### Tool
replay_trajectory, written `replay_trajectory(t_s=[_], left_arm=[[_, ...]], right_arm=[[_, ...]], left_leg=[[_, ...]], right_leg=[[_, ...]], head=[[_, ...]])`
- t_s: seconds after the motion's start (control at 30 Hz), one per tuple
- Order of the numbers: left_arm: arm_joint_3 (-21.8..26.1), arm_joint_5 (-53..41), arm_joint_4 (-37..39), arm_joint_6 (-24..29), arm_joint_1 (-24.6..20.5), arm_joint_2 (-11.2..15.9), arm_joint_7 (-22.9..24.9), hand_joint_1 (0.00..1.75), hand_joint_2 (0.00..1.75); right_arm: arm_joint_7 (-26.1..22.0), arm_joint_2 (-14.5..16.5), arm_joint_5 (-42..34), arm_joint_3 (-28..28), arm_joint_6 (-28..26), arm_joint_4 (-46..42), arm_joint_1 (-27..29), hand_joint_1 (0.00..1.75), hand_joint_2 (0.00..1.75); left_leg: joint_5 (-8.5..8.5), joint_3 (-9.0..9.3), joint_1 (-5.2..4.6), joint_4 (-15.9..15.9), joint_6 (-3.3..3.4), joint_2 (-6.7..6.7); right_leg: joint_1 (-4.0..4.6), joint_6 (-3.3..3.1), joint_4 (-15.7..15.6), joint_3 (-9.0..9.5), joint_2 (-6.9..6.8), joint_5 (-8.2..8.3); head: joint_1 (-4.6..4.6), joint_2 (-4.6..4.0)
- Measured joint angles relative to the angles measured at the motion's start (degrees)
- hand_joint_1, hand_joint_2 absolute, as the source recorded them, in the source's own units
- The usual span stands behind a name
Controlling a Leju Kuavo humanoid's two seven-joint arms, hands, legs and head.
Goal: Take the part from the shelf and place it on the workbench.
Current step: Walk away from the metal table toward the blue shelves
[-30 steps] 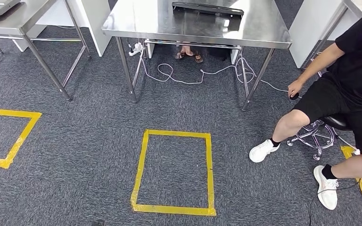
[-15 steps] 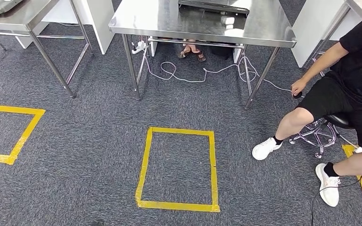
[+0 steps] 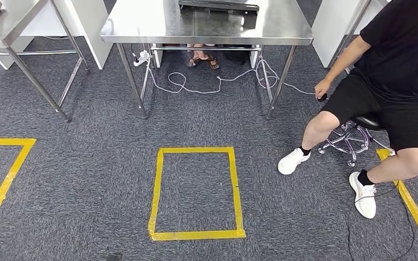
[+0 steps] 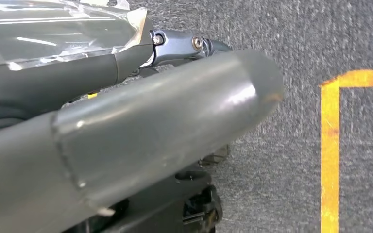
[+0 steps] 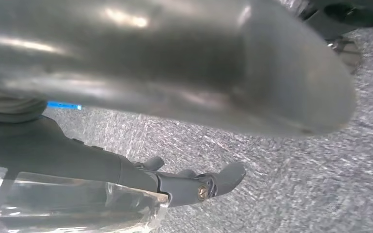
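A steel workbench (image 3: 141, 24) stands ahead across the carpet, with a flat dark thing (image 3: 217, 5) at its far edge. My left hand (image 4: 150, 126) hangs over the grey carpet. Its thick grey thumb lies along dark outstretched fingers (image 4: 184, 46), and I see nothing between them. My right hand (image 5: 175, 63) also hangs over the carpet. Bare carpet shows in the gap between its thumb and its straight dark fingers (image 5: 194, 187). A clear shiny film (image 4: 53, 29) lies along the left fingers, and a like film (image 5: 77, 208) lies along the right ones.
A person (image 3: 397, 60) sits on a wheeled stool (image 3: 354, 138) at the right, legs stretched onto the carpet. White cables (image 3: 212, 81) trail under the workbench. A yellow tape square (image 3: 158, 190) marks the floor ahead. A second steel table (image 3: 11, 22) stands at the left.
The whole picture has shifted, so the camera has moved. The workbench and the tape square now sit further left, and more of the seated person shows.
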Motion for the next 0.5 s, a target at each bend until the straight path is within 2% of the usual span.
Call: replay_trajectory(t_s=[0.03,0.07,0.1,0.13,0.17,0.2,0.23,0.27,0.3,0.37,0.4,0.43,0.47,0.5], left_arm=[[-0.03,0.0,-0.01,0.0,-0.06,-0.02,0.02,0.0,0.0],[-0.04,0.01,-0.01,0.01,-0.1,-0.02,0.04,0.0,0.0],[-0.05,0.01,-0.01,0.01,-0.1,-0.01,0.09,0.0,0.0],[-0.06,0.01,0.0,0.02,-0.08,0.01,0.16,0.0,0.0],[-0.06,0.01,0.01,0.03,-0.03,0.02,0.26,0.0,0.0],[-0.06,0.03,0.01,0.03,0.02,0.03,0.35,0.0,0.0],[-0.05,0.05,0.01,0.04,0.05,0.04,0.41,0.0,0.0],[-0.05,0.08,0.01,0.06,0.06,0.06,0.44,0.0,0.0],[-0.04,0.09,0.01,0.08,0.06,0.08,0.44,0.0,0.0],[-0.04,0.1,0.01,0.11,0.06,0.14,0.41,0.0,0.0],[-0.04,0.11,0.01,0.14,0.06,0.16,0.39,0.0,0.0],[-0.05,0.13,0.01,0.17,0.04,0.17,0.38,0.0,0.0],[-0.06,0.16,0.01,0.24,0.01,0.16,0.37,0.0,0.0],[-0.07,0.18,0.01,0.33,-0.01,0.13,0.36,0.0,0.0]], right_arm=[[0.0,0.03,0.01,0.0,-0.05,0.01,0.08,0.0,0.0],[0.01,0.05,0.05,0.0,-0.12,0.02,0.14,0.0,0.0],[0.01,0.08,0.14,0.0,-0.2,0.02,0.13,0.0,0.0],[0.02,0.1,0.22,0.0,-0.26,0.02,0.08,0.0,0.0],[0.02,0.09,0.31,0.0,-0.31,0.02,0.06,0.0,0.0],[0.03,0.1,0.36,0.01,-0.33,0.03,0.06,0.0,0.0],[0.04,0.11,0.4,0.01,-0.34,0.03,0.09,0.0,0.0],[0.09,0.12,0.43,0.01,-0.34,0.04,0.13,0.0,0.0],[0.15,0.13,0.46,0.01,-0.34,0.04,0.14,0.0,0.0],[0.26,0.18,0.5,0.0,-0.34,0.04,0.04,0.0,0.0],[0.29,0.22,0.51,0.0,-0.34,0.04,-0.06,0.0,0.0],[0.32,0.25,0.54,0.0,-0.34,0.04,-0.1,0.0,0.0],[0.37,0.26,0.59,0.0,-0.34,0.05,-0.1,0.0,0.0],[0.44,0.2,0.64,0.0,-0.35,0.07,-0.01,0.0,0.0]], left_leg=[[-0.46,-0.1,0.21,0.45,-0.41,-0.48],[-1.58,-0.59,0.41,1.8,-0.79,-1.51],[-3.39,-1.6,0.58,4.32,-1.1,-2.86],[-5.57,-3.02,0.66,7.84,-1.34,-4.26],[-7.55,-4.63,0.7,11.72,-1.47,-5.05],[-8.67,-5.89,0.71,14.75,-1.55,-5.42],[-8.67,-6.43,0.71,16.1,-1.57,-5.59],[-7.59,-5.99,0.72,15.34,-1.51,-5.74],[-5.65,-4.62,0.75,12.54,-1.38,-6.12],[-2.17,-1.12,0.99,5.07,-0.98,-8.66],[-1.37,0.01,1.07,2.48,-0.81,-9.8],[-1.23,0.52,1.05,1.17,-0.64,-10.53],[-1.37,0.62,0.89,0.8,-0.44,-10.39],[-1.26,0.6,0.79,0.65,-0.13,-9.71]], right_leg=[[-0.15,-0.47,-0.11,0.11,0.52,0.21],[-0.36,-1.01,-0.21,0.2,1.03,0.49],[-0.57,-1.48,-0.29,0.26,1.56,0.78],[-0.48,-1.74,-0.25,0.1,2.1,0.92],[-0.37,-2.0,-0.2,-0.04,2.68,1.07],[-0.26,-2.09,-0.15,-0.14,3.35,1.13],[-0.18,-2.13,-0.08,-0.19,4.06,1.16],[-0.12,-2.16,0.02,-0.2,4.79,1.18],[-0.11,-2.15,0.12,-0.17,5.56,1.18],[0.08,-2.04,0.46,-0.37,7.01,1.12],[0.15,-1.81,0.64,-0.65,7.65,1.15],[0.21,-1.49,0.76,-1.06,8.25,1.22],[0.21,-1.07,0.81,-1.51,8.83,1.36],[0.14,-0.66,0.73,-1.94,9.35,1.52]], head=[[-0.04,0.0],[-0.1,0.01],[-0.16,0.01],[-0.23,0.01],[-0.23,0.01],[-0.22,0.01],[-0.21,0.0],[-0.22,-0.01],[-0.23,-0.01],[-0.22,-0.01],[-0.21,-0.01],[-0.17,-0.01],[-0.16,-0.01],[-0.16,0.0]])
